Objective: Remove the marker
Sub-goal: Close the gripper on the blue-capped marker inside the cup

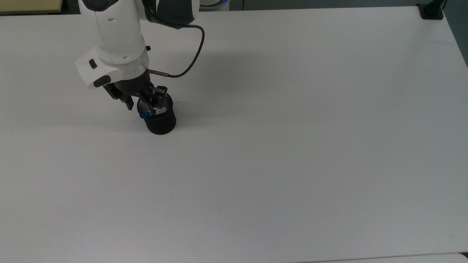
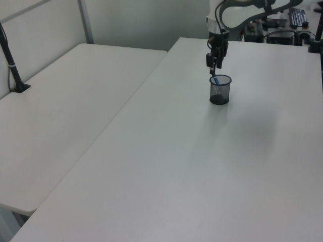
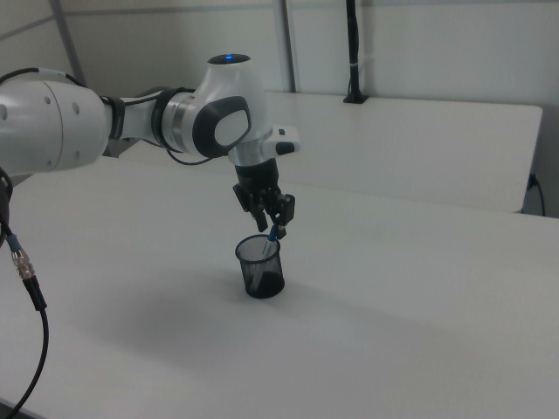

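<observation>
You've got the claw right over the black mesh cup on the white bench, fingers apart w/ one each side of the marker, which leans inside the cup, blue cap up.

This looks like a robotics lab or office workroom. Broad white tables stand side by side against plain pale partition walls. Black clamped poles rise from the table edges. At the upper right of the left view sits a keyboard among desk clutter.
</observation>
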{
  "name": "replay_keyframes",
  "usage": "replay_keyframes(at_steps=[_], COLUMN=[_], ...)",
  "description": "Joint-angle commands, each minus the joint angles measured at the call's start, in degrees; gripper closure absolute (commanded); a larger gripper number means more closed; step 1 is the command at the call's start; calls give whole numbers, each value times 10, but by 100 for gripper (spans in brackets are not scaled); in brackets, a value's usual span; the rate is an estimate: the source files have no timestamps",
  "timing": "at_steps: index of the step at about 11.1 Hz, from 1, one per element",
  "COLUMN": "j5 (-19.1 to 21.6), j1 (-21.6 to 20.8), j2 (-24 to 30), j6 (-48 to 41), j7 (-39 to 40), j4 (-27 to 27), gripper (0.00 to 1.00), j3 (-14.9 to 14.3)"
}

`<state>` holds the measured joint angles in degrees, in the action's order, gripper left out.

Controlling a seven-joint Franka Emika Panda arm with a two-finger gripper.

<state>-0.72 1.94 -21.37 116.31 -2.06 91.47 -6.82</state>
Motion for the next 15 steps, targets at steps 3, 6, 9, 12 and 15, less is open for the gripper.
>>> replay_keyframes(at_steps=[3, 6, 9, 12, 15], j5=[6, 5, 5, 7, 57], j1=[-4, -6, -6, -4, -3], j2=[-14, -22, -20, 1, 58], j6=[36, 44, 43, 40, 17], j7=[29, 29, 29, 28, 27], j4=[-6, -6, -6, -7, -24], gripper=[64, 68, 83, 91, 91], j3=[0, 1, 1, 1, 1])
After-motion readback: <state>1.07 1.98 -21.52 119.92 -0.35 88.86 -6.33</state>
